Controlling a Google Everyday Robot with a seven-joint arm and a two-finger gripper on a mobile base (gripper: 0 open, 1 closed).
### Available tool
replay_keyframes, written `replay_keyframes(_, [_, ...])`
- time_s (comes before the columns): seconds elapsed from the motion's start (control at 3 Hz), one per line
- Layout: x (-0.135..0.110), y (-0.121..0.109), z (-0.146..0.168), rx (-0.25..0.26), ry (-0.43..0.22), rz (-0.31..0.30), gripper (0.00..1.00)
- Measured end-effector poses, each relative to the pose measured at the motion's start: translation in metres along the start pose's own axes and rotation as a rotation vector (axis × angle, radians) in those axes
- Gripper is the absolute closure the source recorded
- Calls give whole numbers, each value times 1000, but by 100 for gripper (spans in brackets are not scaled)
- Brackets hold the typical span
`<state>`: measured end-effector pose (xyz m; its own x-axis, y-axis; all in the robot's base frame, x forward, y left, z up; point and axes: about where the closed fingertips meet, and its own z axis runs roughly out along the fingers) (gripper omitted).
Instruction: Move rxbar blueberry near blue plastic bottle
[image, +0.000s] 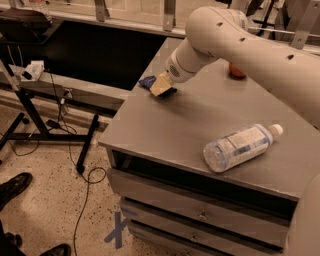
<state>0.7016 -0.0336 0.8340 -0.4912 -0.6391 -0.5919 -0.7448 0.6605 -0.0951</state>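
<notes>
**A:** Where is the rxbar blueberry lying?

**B:** The rxbar blueberry (147, 81) is lying by the left edge of the grey table (165, 130). The gripper (161, 86) is sitting low right over it and hiding most of it. A dark navy end of the wrapper is poking out on the left.

**A:** Is the claw gripping it?

**B:** I cannot tell; its tan tip is blocking the view of the bar.

**A:** Is any lettering showing on the wrapper?

**B:** Nothing I am managing to read, as the visible part is small and dark.

**A:** And the blue plastic bottle?

**B:** The blue plastic bottle (242, 146) is lying on its side near the front right edge of the table, well apart from the bar. Its white cap (276, 130) is pointing to the far right. It is clear and wearing a pale label (245, 142), but the markings are too small to read.

**A:** Is anything else sitting on the table?

**B:** A red apple (237, 72) is peeking out at the far side, partly hidden behind the arm (235, 35).
</notes>
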Motion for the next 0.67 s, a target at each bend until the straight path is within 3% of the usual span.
replay_keyframes(0.67, [3, -43, -72, 0, -34, -104, 100])
